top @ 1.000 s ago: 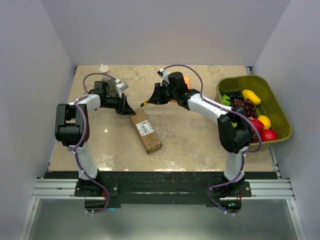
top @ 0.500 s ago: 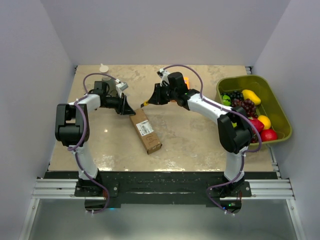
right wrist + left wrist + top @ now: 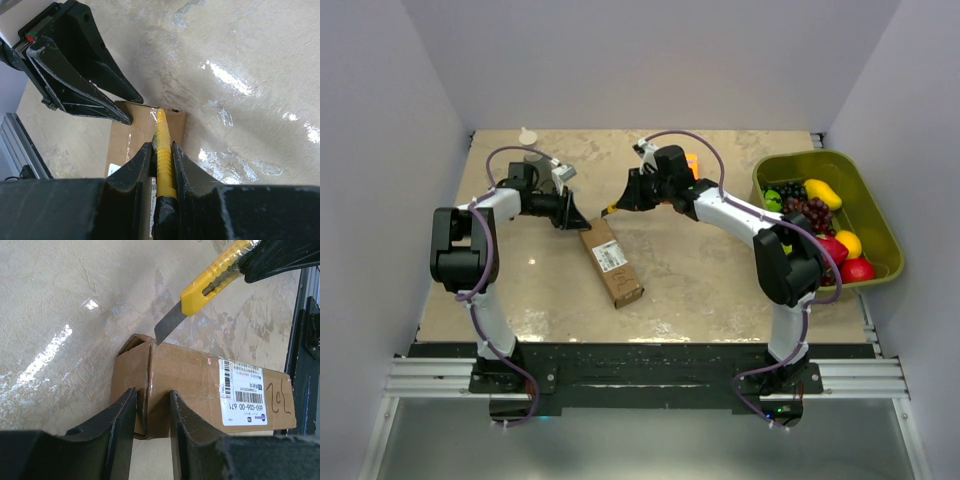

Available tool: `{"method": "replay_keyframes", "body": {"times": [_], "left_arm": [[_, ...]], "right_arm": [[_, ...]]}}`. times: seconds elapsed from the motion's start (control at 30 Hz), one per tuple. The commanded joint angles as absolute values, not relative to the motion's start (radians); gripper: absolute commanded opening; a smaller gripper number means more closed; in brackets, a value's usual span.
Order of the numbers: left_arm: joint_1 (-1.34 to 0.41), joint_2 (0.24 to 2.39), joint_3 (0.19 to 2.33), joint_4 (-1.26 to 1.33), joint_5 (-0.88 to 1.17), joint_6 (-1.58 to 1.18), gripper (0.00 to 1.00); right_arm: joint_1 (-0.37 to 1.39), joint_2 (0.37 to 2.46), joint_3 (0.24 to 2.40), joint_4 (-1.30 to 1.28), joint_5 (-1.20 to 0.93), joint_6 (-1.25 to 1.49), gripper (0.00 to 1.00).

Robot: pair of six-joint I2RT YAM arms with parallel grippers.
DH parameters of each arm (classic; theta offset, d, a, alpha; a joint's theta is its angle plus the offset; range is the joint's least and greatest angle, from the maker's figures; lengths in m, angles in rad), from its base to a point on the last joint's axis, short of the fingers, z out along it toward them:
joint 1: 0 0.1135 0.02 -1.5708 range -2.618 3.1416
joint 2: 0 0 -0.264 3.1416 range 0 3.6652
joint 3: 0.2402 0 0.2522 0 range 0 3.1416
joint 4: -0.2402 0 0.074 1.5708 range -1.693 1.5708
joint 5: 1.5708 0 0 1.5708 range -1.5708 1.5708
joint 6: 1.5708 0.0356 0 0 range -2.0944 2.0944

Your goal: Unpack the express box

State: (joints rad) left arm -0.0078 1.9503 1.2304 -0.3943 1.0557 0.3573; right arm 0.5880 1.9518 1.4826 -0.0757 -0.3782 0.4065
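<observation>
**A:** Where is the express box (image 3: 611,262) on the table (image 3: 720,280)?

**B:** It lies flat, label up. Its far end sits under both sets of fingertips, and the rest runs back toward the arm bases, beneath the right gripper (image 3: 161,150).

**A:** Left gripper (image 3: 151,405)?

**B:** Fingers a little apart, with the box's end edge between them. The tips are on the box's end; I cannot tell whether they press.

**A:** Right one?

**B:** Clamped on the yellow knife (image 3: 210,285), which points ahead of its fingers and down. The handle lines up roughly with the box's long axis.

**A:** Blade (image 3: 167,325)?

**B:** The tip is at the far edge of the box top, beside the left fingers, where the clear tape (image 3: 150,375) crosses.

**A:** Judgement?

**B:** The cut likely turns on drawing the knife back along the box's length, toward the right wrist. The left fingers lie close beside that line.
</observation>
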Motion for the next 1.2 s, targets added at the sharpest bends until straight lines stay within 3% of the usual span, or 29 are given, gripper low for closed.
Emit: {"method": "replay_keyframes", "body": {"times": [0.0, 0.6, 1.17], "left_arm": [[-0.037, 2.045, 1.167, -0.466, 0.842, 0.385, 0.0], [-0.038, 2.091, 1.173, -0.305, 0.838, 0.123, 0.0], [-0.023, 2.054, 1.15, -0.31, 0.814, 0.138, 0.0]], "right_arm": [[0.597, 1.967, 1.514, -0.089, -0.35, 0.384, 0.0], [0.612, 1.853, 1.419, -0.215, -0.383, 0.333, 0.0], [0.64, 1.668, 1.212, -0.287, -0.393, 0.316, 0.0]]}}
